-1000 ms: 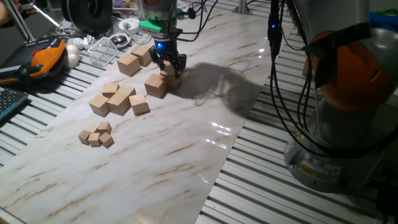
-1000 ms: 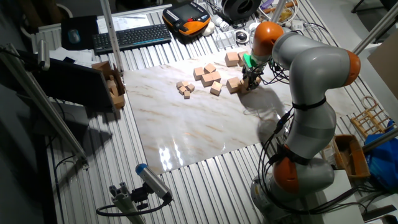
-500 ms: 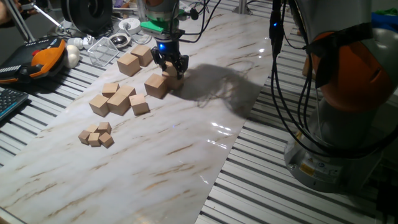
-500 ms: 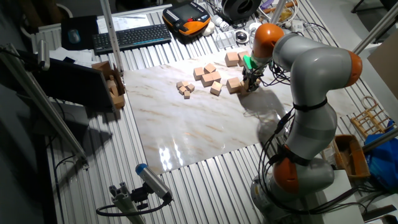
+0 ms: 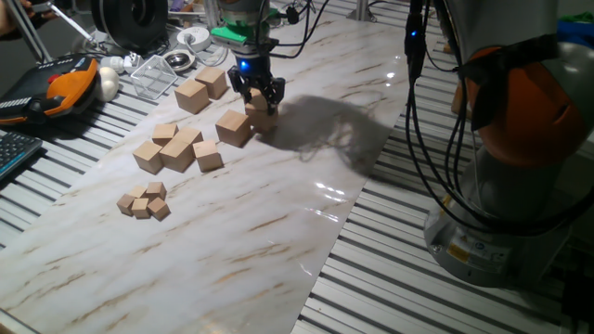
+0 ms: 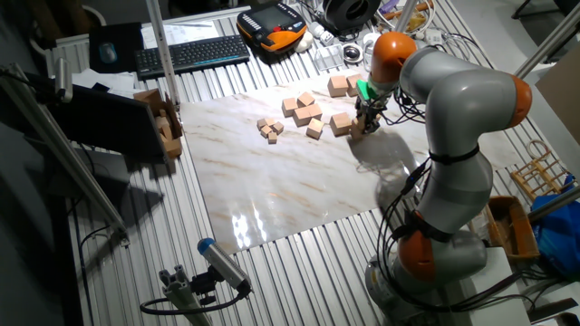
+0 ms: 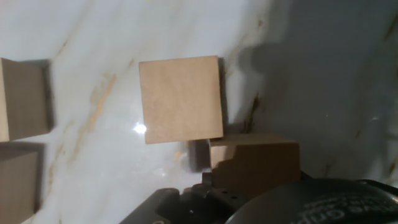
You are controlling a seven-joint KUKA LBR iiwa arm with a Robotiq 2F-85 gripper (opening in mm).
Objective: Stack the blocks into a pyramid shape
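Observation:
My gripper [image 5: 257, 100] [image 6: 367, 119] stands low over the marble board, shut on a plain tan block [image 5: 262, 115]. In the hand view that block [image 7: 255, 163] sits in shadow at the bottom, close to the hand. Just left of it a second block [image 5: 233, 127] [image 7: 180, 99] [image 6: 342, 124] rests on the board, with a narrow gap between them. Two more large blocks [image 5: 192, 95] [image 5: 213, 82] sit side by side farther back. Whether the held block touches the board is unclear.
A cluster of medium wooden cubes [image 5: 174, 149] [image 6: 302, 110] lies left of the gripper, with tiny cubes [image 5: 144, 201] nearer the front. Off the board's far end are a wire tray [image 5: 153, 76], a metal bowl [image 5: 178, 61] and an orange pendant [image 5: 70, 83]. The arm's base [image 5: 520, 139] rises at right.
The gripper, with the block in it, has shifted slightly right, away from the neighbouring block. The other cubes have not moved.

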